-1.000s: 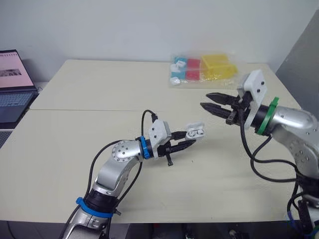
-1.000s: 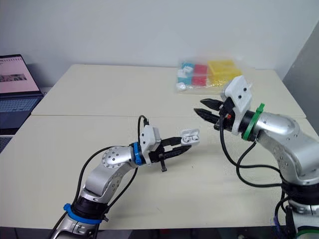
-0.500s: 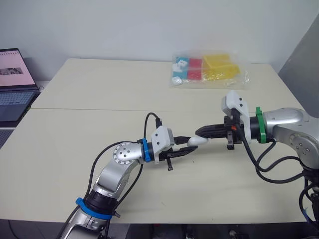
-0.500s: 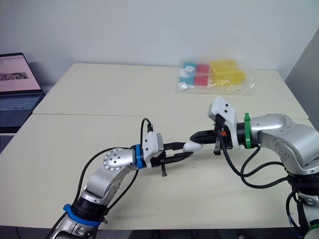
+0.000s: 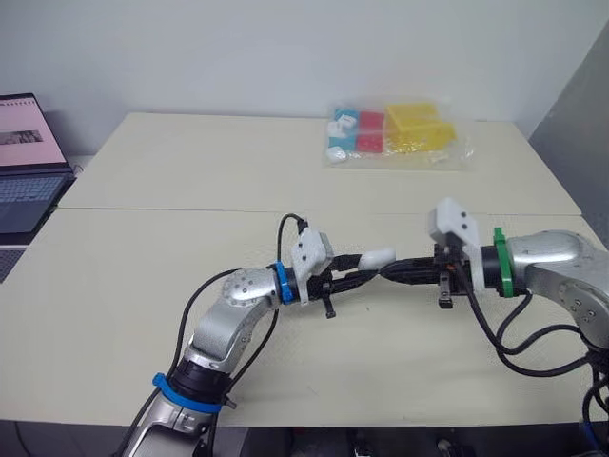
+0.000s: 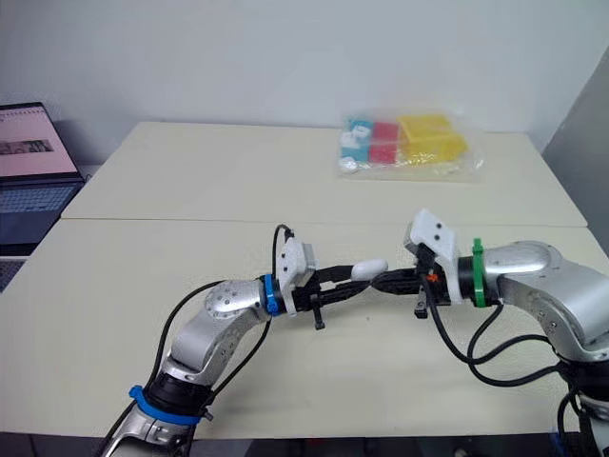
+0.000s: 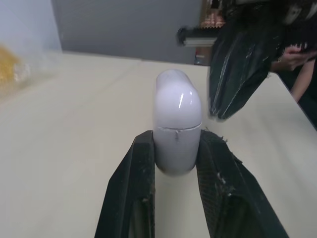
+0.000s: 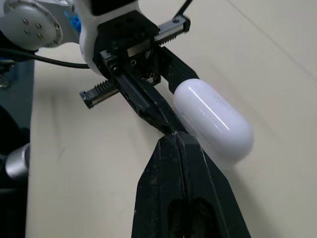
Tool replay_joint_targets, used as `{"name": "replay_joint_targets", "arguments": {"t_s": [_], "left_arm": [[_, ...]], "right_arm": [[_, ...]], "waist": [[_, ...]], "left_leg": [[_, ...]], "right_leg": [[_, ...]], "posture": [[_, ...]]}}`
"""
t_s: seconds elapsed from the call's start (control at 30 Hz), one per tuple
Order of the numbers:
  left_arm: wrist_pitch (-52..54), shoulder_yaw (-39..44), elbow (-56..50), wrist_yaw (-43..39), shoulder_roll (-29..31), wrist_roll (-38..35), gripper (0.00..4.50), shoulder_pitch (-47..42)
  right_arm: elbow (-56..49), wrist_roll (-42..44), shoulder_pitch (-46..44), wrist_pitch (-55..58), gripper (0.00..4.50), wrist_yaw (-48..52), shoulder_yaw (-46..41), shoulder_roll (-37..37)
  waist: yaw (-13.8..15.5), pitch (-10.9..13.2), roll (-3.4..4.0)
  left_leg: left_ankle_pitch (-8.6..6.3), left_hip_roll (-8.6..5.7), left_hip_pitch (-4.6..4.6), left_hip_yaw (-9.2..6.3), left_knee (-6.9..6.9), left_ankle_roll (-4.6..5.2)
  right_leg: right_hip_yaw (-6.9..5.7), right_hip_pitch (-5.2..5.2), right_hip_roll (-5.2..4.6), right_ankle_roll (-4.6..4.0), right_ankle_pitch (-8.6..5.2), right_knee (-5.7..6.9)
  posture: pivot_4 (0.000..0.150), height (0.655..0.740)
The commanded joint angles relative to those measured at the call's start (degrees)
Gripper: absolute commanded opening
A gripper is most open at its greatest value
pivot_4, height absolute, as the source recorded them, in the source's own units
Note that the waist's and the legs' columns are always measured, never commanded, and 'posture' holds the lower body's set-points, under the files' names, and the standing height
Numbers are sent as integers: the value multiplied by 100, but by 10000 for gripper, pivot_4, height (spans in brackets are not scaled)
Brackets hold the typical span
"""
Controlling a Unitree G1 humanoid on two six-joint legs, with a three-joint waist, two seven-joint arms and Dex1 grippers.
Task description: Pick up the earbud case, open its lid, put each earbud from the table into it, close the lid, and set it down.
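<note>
**Case clamped in left pincer, lid looks shut: handling notes**

Head views:
- Case (image 5: 378,256) is off the worktop (image 5: 190,171), over its middle, gripped by the left pincer (image 5: 366,268).
- Left arm reaches forward and toward the right. Its forearm is roughly level and the pincer points at the other arm.
- Right pincer (image 5: 388,276) points in from the opposite side, also level and clenched on nothing. Its tips sit just under the case's free end. Can't tell whether they touch it or are just apart.

Left wrist view:
- Fingers (image 7: 141,168) squeeze the case body on two opposite sides, below the seam (image 7: 177,129).
- The lid end sticks out free and the seam reads as closed.
- The right pincer's dark tips are just beside the lid end.

Right wrist view:
- Its two fingers are pressed together with nothing between them.
- The case lies just past the tips, its glossy rounded end toward the camera.

Handling (my read):
- Small hard plastic shell: light, rigid, glossy, so slippery.
- The pill shape gives few flat faces, so an off-centre squeeze will likely spin it or squirt it out.
- Best hold is across the body below the seam, leaving the lid and hinge clear.
- Not delicate, but it may roll or tip on release, so set it down low and flat.
</note>
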Motion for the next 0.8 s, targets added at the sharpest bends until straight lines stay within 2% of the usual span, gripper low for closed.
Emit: {"name": "replay_joint_targets", "arguments": {"t_s": [0.03,0.23,0.4,0.47,0.53,0.67,0.77,0.8], "left_arm": [[1446,127,289,160,-30,-537,7800,-312],[2476,216,802,290,-187,-753,7800,-681],[2938,339,1336,244,-232,-857,7800,-882],[2989,312,1470,214,-151,-786,15164,-903],[2932,259,1567,196,-76,-684,19693,-906],[2955,198,1522,63,192,-643,32250,-795],[2914,122,950,-216,696,-654,41266,-466],[2386,-97,633,-495,1079,-387,44256,-241]], "right_arm": [[-341,-571,654,-804,0,37,-370,-339],[-444,-1471,1535,-1904,0,-221,-408,-306],[-734,-1445,1891,-1914,0,-368,-422,-125],[-834,-1313,1895,-1752,0,-389,-453,-65],[-882,-1224,1884,-1637,0,-406,-466,-44],[-930,-1165,1745,-1507,0,-453,-461,-60],[-969,-1045,1564,-1311,0,-480,-494,-61],[-969,-899,1459,-1192,0,-509,-566,-26]], "waist": [[17,0,-1],[-11,2,-4],[-28,2,-3],[-33,2,-4],[-30,2,-4],[-33,2,-4],[-85,1,-4],[-132,1,-5]], "left_leg": [[0,-3,-1,-1,0,0],[0,-3,1,1,0,-1],[1,-2,6,0,0,-2],[1,-2,9,0,2,-2],[2,-2,13,-3,2,-3],[2,-2,17,-1,2,-3],[2,0,23,-2,0,-3],[1,3,27,-5,-3,-3]], "right_leg": [[-2,1,-2,1,-1,-1],[3,1,-1,4,0,0],[3,0,2,3,0,9],[6,0,2,3,0,16],[2,4,1,3,0,17],[6,6,1,2,0,18],[11,5,1,1,0,21],[11,7,2,-1,-1,22]], "posture": [[1500,7287],[1500,7287],[1500,7287],[1500,7287],[1500,7287],[1500,7287],[1500,7287],[1500,7287]]}}
